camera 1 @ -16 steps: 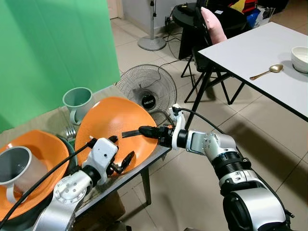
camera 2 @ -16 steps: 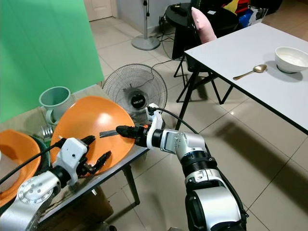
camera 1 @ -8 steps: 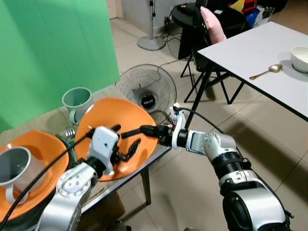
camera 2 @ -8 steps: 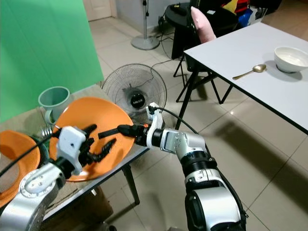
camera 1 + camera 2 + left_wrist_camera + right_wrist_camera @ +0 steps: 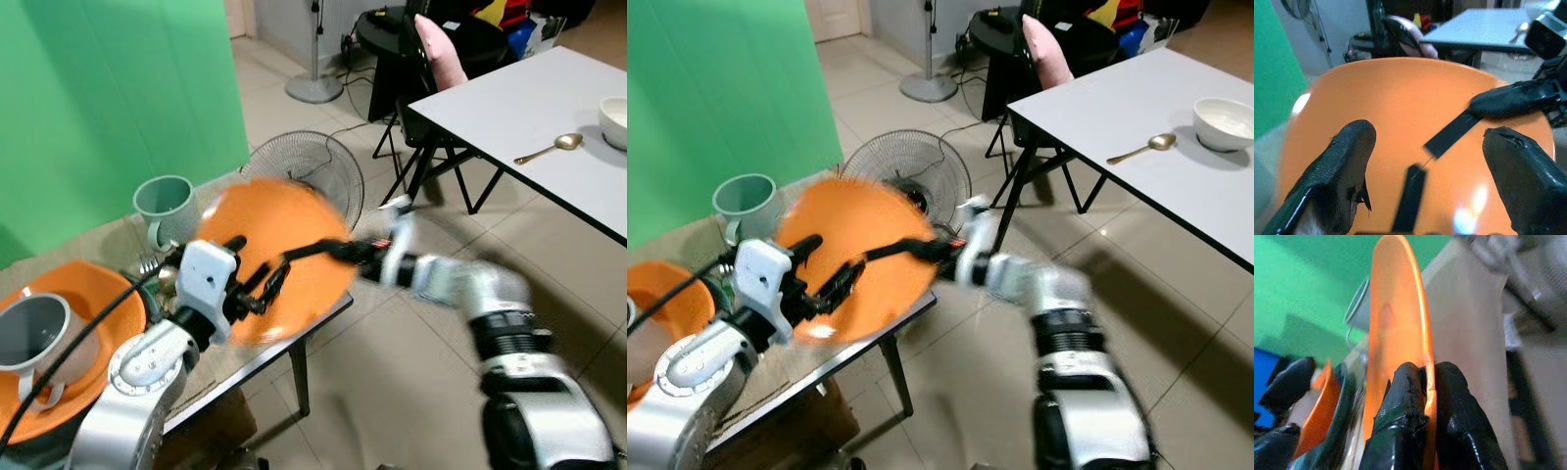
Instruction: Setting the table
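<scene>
An orange plate [image 5: 279, 257] is pinched by its rim between the closed fingers of the right end effector [image 5: 1418, 382] and is held on edge, lifted above the near tabletop [image 5: 220, 367]. Against the view of a second ago, the plate has been raised and swung toward the white dining tabletop [image 5: 529, 108], the right arm being blurred with speed. The left end effector [image 5: 257, 286], which had been in front of the plate's lower part, has been brought up in front of the plate's face, fingers spread wide and touching nothing. The handover is thus judged complete: the plate's weight appears to be carried by the right end effector alone. On the near tabletop a second orange plate [image 5: 93, 338] with a grey mug [image 5: 34, 328] on it, a green mug [image 5: 165, 204] and forks [image 5: 147, 266] are left behind. On the dining tabletop a spoon [image 5: 551, 147] and a white bowl [image 5: 615, 119] are already laid; the plate is yet to be carried across.
</scene>
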